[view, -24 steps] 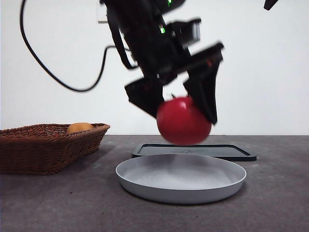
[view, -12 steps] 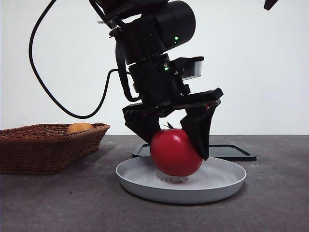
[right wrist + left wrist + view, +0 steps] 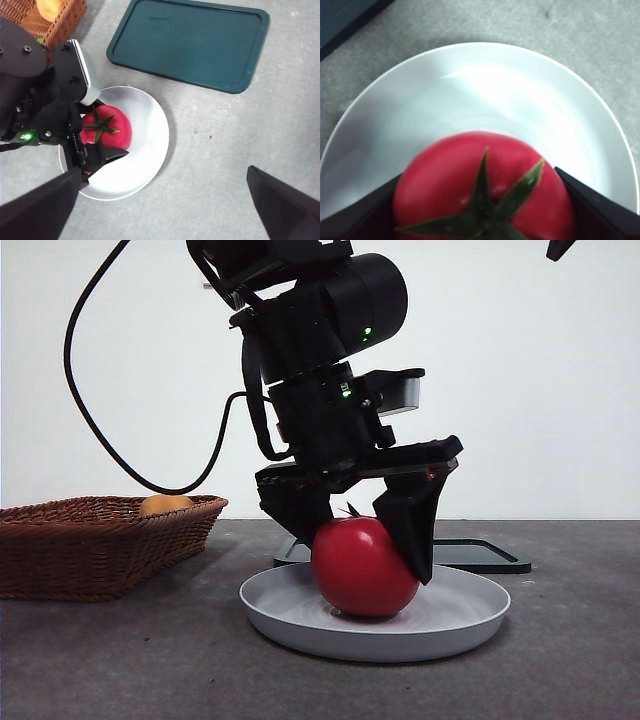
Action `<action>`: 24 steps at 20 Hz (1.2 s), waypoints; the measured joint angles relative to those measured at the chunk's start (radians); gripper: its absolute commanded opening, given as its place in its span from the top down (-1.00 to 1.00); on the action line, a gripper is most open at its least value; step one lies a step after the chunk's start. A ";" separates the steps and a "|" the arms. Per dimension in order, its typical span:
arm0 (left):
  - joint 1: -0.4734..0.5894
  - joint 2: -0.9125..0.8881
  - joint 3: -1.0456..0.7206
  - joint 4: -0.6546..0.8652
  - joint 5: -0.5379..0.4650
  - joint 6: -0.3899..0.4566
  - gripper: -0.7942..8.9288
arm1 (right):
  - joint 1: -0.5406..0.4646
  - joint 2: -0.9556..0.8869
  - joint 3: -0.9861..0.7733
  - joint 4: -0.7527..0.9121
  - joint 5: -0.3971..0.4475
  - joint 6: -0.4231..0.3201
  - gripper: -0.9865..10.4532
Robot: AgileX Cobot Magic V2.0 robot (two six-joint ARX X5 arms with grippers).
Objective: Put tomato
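Observation:
The red tomato with a green stem rests in the grey-white plate at the table's middle. My left gripper comes down from above and is shut on the tomato, one black jaw on each side. The left wrist view shows the tomato between the jaws, over the plate. The right wrist view shows the tomato in the plate from high above. My right gripper is open and empty, well above the table.
A wicker basket with an orange-yellow fruit stands at the left. A dark green tray lies flat behind the plate. The right arm shows as a black tip at the top right corner.
My left gripper has come down with the tomato, from above the plate onto the plate's floor. In the last half second it barely moved.

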 measured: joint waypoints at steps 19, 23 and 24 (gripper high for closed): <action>0.005 -0.378 0.000 -0.225 -0.002 0.024 -0.52 | 0.000 0.000 0.000 -0.001 -0.001 0.000 -0.22; 0.004 -0.554 0.000 -0.451 -0.002 0.003 -0.52 | 0.000 0.000 0.000 -0.001 -0.008 0.000 -0.22; 0.004 -0.590 0.000 -0.497 -0.002 -0.002 -0.52 | 0.000 0.000 0.000 -0.002 -0.025 0.000 -0.22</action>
